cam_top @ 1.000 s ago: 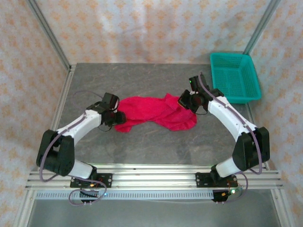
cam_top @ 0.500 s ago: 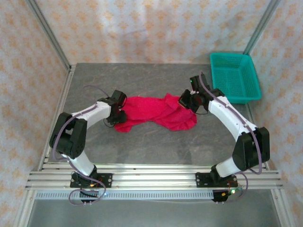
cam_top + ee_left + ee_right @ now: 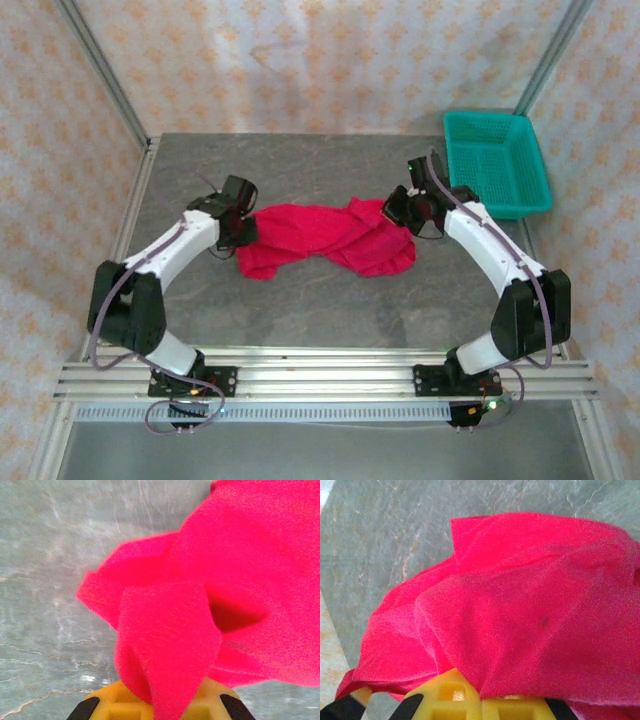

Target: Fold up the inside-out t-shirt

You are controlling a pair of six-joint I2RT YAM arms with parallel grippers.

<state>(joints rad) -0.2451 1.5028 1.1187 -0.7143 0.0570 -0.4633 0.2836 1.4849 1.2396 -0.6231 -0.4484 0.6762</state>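
The left gripper (image 3: pixel 243 222) is closed on the left end of the t-shirt (image 3: pixel 325 237); its wrist camera looks along a pinched fold of red cloth rising straight out from between the yellow fingers, with the grey table (image 3: pixel 300 310) below. The right gripper (image 3: pixel 398 212) is likewise clamped on the opposite end, red fabric draping over its fingers in its own wrist view. The shirt lies crumpled in a loose, elongated heap near the middle of the table, strung between the two grippers, with a bulge sagging toward the near edge on the right half. Holding it at both ends looks like preparation for lifting and pulling it taut, so that the bunched cloth can be spread flat before any fold is made. Which parts of the shirt are pinched, hem, sleeve or shoulder, cannot be told from the wrinkles, and neither the tag nor the neck is visible. The teal basket (image 3: pixel 495 165) sits at the far right corner, well apart from the shirt and out of the working area.
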